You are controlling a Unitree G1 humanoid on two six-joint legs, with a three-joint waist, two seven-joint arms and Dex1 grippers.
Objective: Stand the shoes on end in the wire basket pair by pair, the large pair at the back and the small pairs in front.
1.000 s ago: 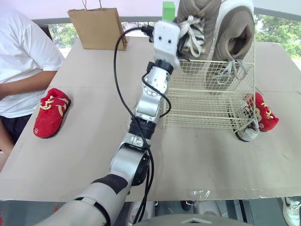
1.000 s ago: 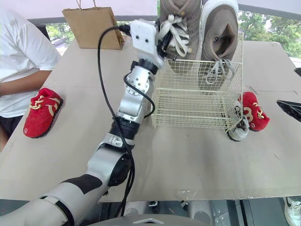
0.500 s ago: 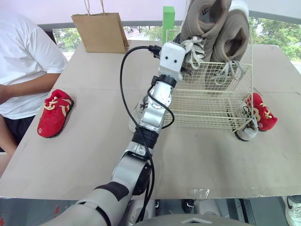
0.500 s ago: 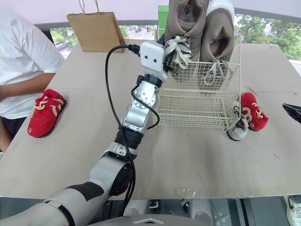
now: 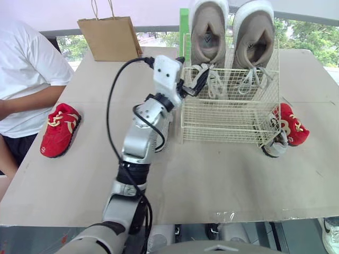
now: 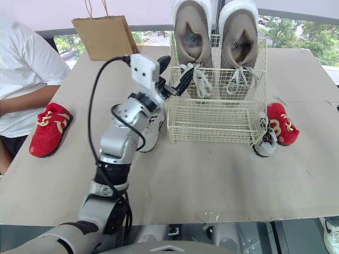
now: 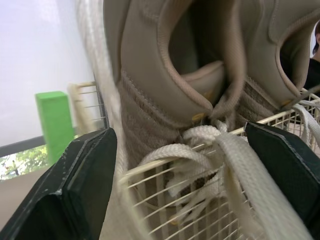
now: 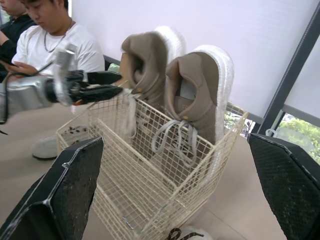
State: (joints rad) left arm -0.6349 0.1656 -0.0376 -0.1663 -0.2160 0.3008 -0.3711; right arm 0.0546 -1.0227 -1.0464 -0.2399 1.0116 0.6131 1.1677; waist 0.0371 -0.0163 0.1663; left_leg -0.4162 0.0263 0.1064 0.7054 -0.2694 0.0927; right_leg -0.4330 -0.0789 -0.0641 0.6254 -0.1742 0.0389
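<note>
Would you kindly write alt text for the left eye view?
The open left gripper is at the laces of a large tan pair standing on end at the back of a wire basket. One small red shoe lies on the table far left, another beside the basket's right side.

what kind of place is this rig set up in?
Probably an indoor test bench by a window: a flat tan tabletop, a seated person in a white T-shirt beside it, green trees behind glass beyond.

Bright, soft daylight everywhere.
You get light from the windows past the table's far edge. Shadows under the wire basket are faint, and the background behind the big shoes glares white.
</note>
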